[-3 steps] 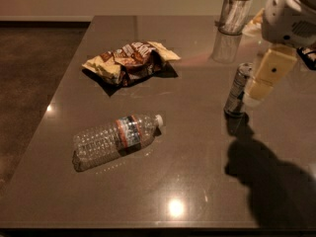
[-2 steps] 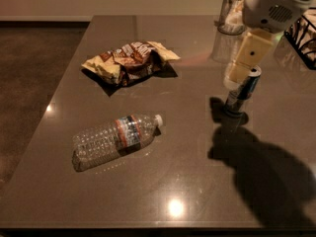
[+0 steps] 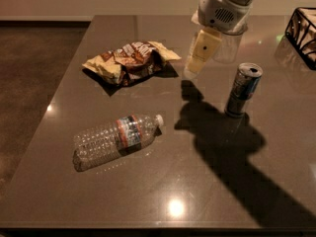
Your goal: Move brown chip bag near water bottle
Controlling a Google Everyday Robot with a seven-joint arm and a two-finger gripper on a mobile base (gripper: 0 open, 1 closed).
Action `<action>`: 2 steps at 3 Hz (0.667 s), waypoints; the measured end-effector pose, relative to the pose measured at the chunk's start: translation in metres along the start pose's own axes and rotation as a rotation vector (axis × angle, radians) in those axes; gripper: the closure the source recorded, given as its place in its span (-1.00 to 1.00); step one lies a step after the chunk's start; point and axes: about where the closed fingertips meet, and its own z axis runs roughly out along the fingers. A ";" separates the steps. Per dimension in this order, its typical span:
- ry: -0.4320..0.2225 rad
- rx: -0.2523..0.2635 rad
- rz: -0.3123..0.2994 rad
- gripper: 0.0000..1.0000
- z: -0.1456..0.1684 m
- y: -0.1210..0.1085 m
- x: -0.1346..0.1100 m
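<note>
The brown chip bag [image 3: 129,60] lies crumpled on the far left part of the dark table [image 3: 197,181]. The water bottle [image 3: 116,139] lies on its side nearer the front, cap pointing right, a gap away from the bag. My gripper [image 3: 197,58] hangs from the arm at the top, above the table just right of the bag. It holds nothing that I can see.
A blue-silver drink can [image 3: 243,89] stands upright right of the gripper. A clear glass tumbler [image 3: 228,47] stands behind the arm. A black wire basket [image 3: 303,31] sits at the far right edge. The table's left edge drops to a dark floor.
The arm and gripper have moved left, away from the can and toward the chip bag. The bag, bottle and can have not moved.
</note>
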 end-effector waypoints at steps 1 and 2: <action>0.013 -0.009 -0.004 -1.00 0.046 -0.016 -0.020; 0.042 -0.025 0.018 -1.00 0.085 -0.038 -0.032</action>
